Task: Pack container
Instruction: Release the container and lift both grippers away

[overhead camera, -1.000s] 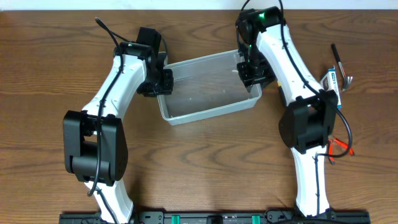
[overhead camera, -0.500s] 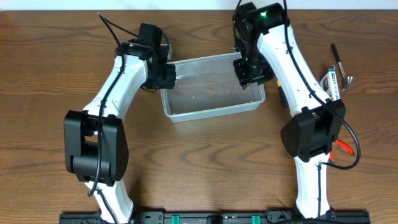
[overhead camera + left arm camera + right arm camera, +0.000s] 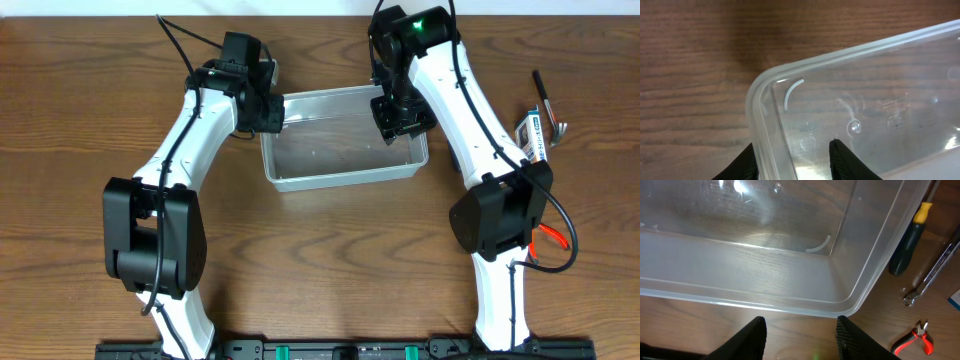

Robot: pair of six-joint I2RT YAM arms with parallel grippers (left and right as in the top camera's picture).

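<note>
The container [image 3: 340, 152] is a clear plastic tub with rounded corners, lying near the far middle of the table; nothing shows inside it. My left gripper [image 3: 275, 114] is at its far left corner. In the left wrist view the container's rim and wall [image 3: 765, 115] run between my left gripper's [image 3: 793, 143] fingers, one outside and one inside, with a gap on the inner side. My right gripper [image 3: 398, 118] is over the tub's right end. In the right wrist view my right gripper [image 3: 800, 318] is open and empty, with the container's rim [image 3: 765, 300] just beyond its tips.
Right of the tub lie a black screwdriver with a yellow collar [image 3: 907, 240], a metal wrench [image 3: 932, 275] and red pliers [image 3: 912, 337]. In the overhead view a small blue-and-white box [image 3: 533, 130] and the pliers [image 3: 552, 238] lie by the right edge.
The container has slid toward the far right and turned squarer to the table. My left gripper moved along with its left end; my right gripper rose.
</note>
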